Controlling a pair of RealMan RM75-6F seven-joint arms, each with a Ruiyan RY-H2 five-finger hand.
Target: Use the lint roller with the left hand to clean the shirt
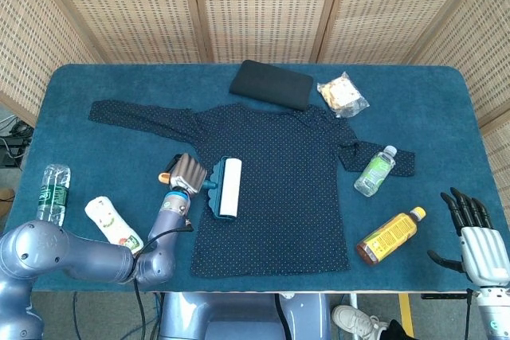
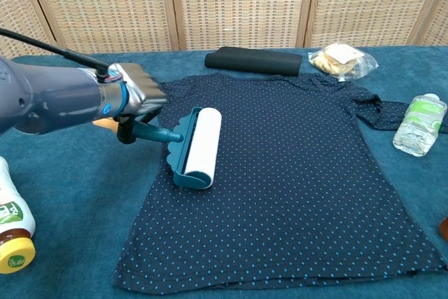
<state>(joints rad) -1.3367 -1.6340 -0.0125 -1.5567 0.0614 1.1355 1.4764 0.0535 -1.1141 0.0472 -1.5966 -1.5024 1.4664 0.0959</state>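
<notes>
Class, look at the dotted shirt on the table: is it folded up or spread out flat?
Spread out flat. The shirt lies open on the table, with one sleeve stretched out to the side and its hem straight.

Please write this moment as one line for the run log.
left hand: holds lint roller | roller: on shirt | right hand: open, idle

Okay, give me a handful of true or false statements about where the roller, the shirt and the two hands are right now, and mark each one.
1. The left hand holds the lint roller by its handle. True.
2. The roller lies on the shirt. True.
3. The right hand holds the orange bottle. False: it holds nothing, fingers apart, beside the orange bottle.
4. The clear bottle with the green label stands upright beyond the shirt's collar. False: it lies by the shirt's sleeve.
5. A folded black cloth lies beyond the shirt's collar. True.
</notes>
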